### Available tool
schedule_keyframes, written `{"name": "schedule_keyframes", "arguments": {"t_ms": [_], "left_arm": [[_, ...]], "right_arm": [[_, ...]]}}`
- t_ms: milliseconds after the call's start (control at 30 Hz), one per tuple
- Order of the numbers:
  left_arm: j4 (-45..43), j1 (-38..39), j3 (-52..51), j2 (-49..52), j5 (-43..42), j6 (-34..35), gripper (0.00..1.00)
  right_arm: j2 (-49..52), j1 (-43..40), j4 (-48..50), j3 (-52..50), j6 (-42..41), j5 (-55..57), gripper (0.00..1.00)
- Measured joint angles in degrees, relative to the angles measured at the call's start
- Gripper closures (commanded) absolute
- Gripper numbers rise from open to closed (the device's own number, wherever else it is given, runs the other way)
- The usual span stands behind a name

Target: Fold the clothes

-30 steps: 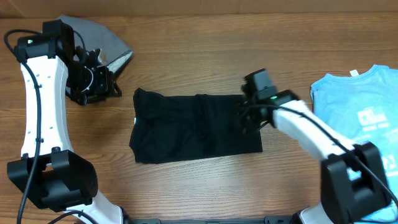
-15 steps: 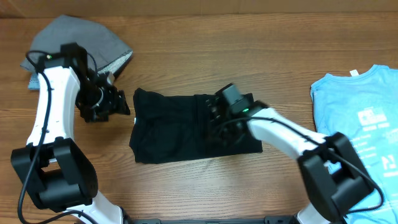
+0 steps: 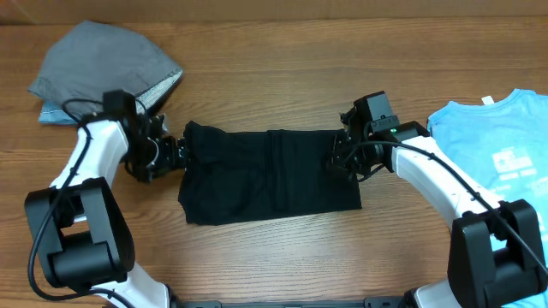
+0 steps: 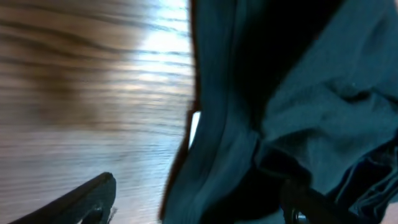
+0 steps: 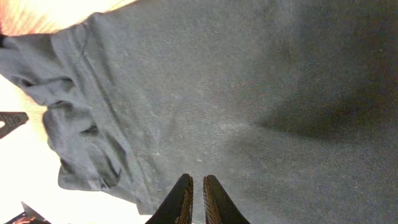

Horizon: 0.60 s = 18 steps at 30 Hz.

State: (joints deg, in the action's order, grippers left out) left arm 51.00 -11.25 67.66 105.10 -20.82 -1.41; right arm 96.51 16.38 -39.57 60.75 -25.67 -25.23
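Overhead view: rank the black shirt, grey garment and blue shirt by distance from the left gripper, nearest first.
1. Black T-shirt, its left edge at the left gripper.
2. Grey garment, far-left corner.
3. Light blue T-shirt, far right.

— Spotting anything besides?
— Spotting a wooden table, showing brown grain, catching glare in the left wrist view.
— Lying on it?
— Seeing a grey bundled garment sitting at the far left corner, overlapping a pale blue fabric edge.

Black T-shirt folded oblong, centre; light blue T-shirt flat, right.
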Motion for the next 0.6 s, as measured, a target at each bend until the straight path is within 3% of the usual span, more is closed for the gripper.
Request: {"name": "schedule_keyframes", "arguments": {"t_ms": [433,600], "left_arm": [[-19.0,4.2,-11.7,-2.7,-7.6,0.6,0.14],[-21.8,6.5,-13.9,-3.5,-8.4,1.7,0.33]], "right_arm": [[5.3,0.0,1.5,-1.1,0.2,0.2,0.9],[5.3,0.0,1.6,-1.1,0.2,0.2,0.9]]}}
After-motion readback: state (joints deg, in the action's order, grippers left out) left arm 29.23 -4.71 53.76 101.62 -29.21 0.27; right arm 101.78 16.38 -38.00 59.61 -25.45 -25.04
